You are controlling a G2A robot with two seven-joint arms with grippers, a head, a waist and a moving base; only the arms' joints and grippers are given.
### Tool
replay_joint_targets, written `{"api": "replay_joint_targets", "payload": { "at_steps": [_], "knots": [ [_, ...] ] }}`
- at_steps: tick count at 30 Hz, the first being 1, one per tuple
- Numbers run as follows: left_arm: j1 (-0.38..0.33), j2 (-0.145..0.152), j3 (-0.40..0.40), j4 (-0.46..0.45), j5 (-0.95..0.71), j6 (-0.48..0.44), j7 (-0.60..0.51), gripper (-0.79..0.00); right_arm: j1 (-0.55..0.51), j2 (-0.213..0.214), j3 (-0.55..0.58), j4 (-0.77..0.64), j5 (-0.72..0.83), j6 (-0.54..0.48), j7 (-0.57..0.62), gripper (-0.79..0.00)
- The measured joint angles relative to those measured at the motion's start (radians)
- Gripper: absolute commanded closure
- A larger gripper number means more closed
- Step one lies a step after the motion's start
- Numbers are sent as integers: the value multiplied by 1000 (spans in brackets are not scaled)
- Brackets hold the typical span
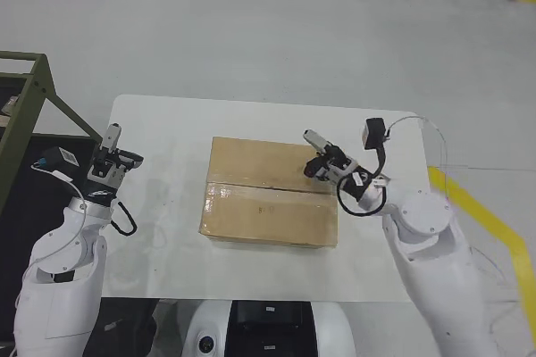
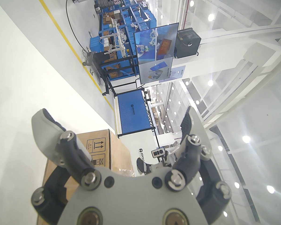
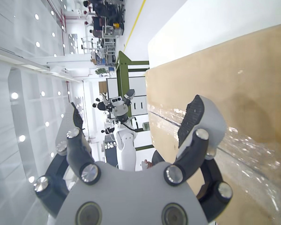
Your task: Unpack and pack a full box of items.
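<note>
A closed brown cardboard box (image 1: 270, 190) sits in the middle of the white table (image 1: 161, 250), its top flaps sealed with clear tape along the centre seam (image 3: 236, 151). My right gripper (image 1: 320, 152) is open over the box's far right top edge, one finger (image 3: 201, 118) close above the cardboard, nothing held. My left gripper (image 1: 112, 152) stands open at the table's left edge, well clear of the box, pointing past the box toward the table's far side.
A dark green metal frame (image 1: 27, 107) stands off the table's left side over a black surface. Yellow floor tape (image 1: 500, 241) runs to the right. Bare table lies in front of and behind the box.
</note>
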Motion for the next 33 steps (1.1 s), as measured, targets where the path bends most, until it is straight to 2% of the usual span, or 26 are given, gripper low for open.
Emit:
{"api": "replay_joint_targets", "payload": {
  "at_steps": [10,15,24,33],
  "knots": [
    [0,0,0,0,0,0,0,-785,-122,19,175,-29,34,-92,-61,-785],
    [0,0,0,0,0,0,0,-785,-147,26,226,-33,69,-106,-28,-785],
    [0,0,0,0,0,0,0,-785,-102,38,157,-19,40,-28,118,-785],
    [0,0,0,0,0,0,0,-785,-126,52,144,-5,37,48,213,-785]
  ]
}}
